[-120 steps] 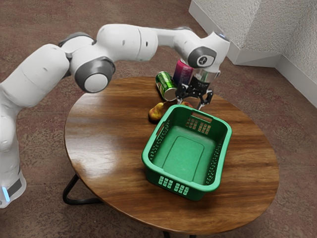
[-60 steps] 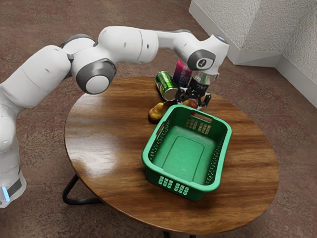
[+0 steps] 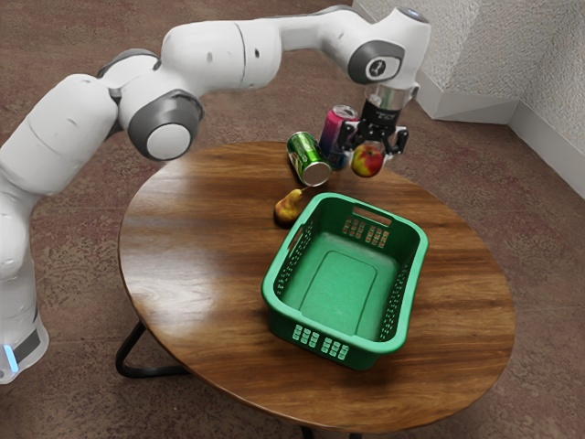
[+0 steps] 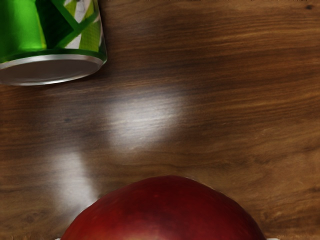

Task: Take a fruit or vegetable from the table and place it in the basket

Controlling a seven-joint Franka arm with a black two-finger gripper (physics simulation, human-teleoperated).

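Exterior view: the hand [image 3: 370, 160] holds what looks like an apple [image 3: 367, 162] between its fingers.

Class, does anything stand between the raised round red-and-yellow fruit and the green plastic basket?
No other object visibly does. The fruit, held in the black end effector, must only cross the basket's nearest rim; the green metal can and yellow-brown pear appear off that path.

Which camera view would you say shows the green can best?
The exterior view, where the green can lies fully in frame on the table. The wrist view shows its silver end and part of its side, cropped.
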